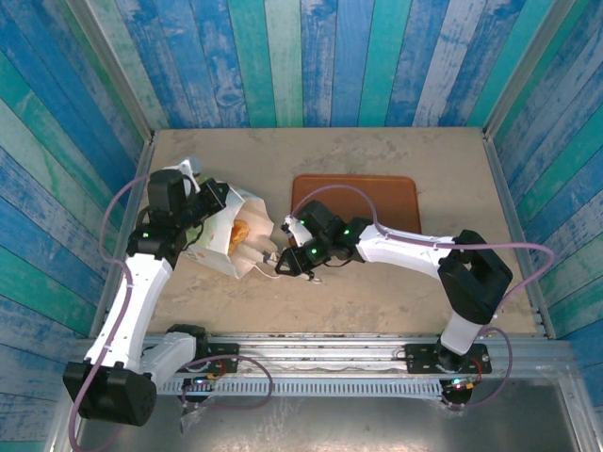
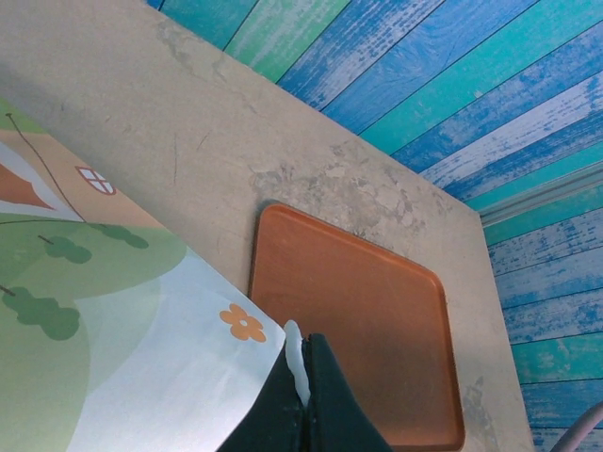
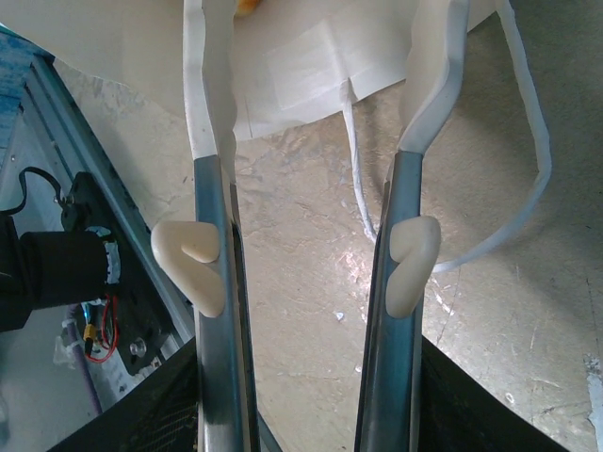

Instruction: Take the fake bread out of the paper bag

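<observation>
The white paper bag (image 1: 226, 237) lies on its side at the left of the table, its mouth facing right. A golden-brown piece of fake bread (image 1: 242, 231) shows inside the mouth. My left gripper (image 1: 205, 200) is shut on the bag's upper edge. In the left wrist view the black fingers (image 2: 325, 395) pinch a white paper rim beside the green-and-orange print (image 2: 113, 330). My right gripper (image 1: 283, 249) is open at the bag's mouth. In the right wrist view its long white fingers (image 3: 209, 85) reach the bag's paper (image 3: 301, 75); a sliver of bread (image 3: 247, 6) sits at the top edge.
A flat brown tray (image 1: 358, 202) lies behind the right arm, also seen past the bag as the brown tray (image 2: 363, 330). A white loop handle (image 3: 532, 188) trails on the table by my right finger. Blue-green plank walls (image 1: 301, 56) enclose the table.
</observation>
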Available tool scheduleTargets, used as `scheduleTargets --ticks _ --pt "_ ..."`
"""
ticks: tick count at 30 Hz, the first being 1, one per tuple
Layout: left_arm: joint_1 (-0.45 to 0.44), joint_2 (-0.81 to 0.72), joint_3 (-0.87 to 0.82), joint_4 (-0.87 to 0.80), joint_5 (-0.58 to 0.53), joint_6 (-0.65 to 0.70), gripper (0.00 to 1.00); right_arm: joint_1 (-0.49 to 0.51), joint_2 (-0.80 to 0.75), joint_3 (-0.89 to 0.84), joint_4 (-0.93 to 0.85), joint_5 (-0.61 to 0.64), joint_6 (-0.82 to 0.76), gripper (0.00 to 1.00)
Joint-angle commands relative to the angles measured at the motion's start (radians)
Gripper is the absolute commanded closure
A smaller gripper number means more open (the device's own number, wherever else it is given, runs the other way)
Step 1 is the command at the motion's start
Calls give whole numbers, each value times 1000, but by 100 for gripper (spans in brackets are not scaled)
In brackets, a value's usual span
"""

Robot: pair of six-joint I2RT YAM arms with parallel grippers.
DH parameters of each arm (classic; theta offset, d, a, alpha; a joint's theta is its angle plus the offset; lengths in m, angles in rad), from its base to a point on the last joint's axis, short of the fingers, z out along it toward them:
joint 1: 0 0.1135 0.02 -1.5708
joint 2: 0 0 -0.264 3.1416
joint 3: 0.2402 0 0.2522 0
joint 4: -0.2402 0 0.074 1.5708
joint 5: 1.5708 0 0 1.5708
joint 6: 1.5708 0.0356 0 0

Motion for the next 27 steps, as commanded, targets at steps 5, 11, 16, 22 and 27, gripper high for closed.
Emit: scheduleTargets --ticks 5,11,16,22,27 --pt "-2 0 -25 94 45 49 100 10 -20 28 25 28 15 49" --pt "-2 -7 -4 106 98 77 100 32 -61 27 15 104 67 48" --pt "-2 -28 -26 128 95 87 100 40 -85 2 37 156 120 48" --pt "-2 -48 -38 100 117 120 100 42 -70 4 85 123 170 47" --pt "-2 -62 -72 120 131 99 100 41 -23 31 90 142 219 46"
